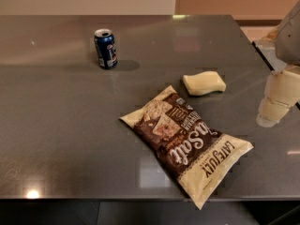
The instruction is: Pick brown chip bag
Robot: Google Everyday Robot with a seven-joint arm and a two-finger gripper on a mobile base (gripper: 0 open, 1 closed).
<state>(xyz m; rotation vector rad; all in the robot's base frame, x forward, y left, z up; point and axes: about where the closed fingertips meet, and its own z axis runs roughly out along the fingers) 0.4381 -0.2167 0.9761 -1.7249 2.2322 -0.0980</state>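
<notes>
The brown chip bag [186,140] lies flat on the grey table [65,125], near the front edge and right of centre. It has a dark brown middle with chip pictures and cream ends, and it runs diagonally from upper left to lower right. My gripper [275,104] shows as a pale, blurred shape at the right edge of the view. It hangs above the table, to the right of the bag and well apart from it, and holds nothing that I can see.
A pale yellow sponge-like block [204,83] lies just behind the bag. A blue soda can [105,48] stands upright at the back left. The table's front edge runs under the bag's lower end, which sticks out slightly past it.
</notes>
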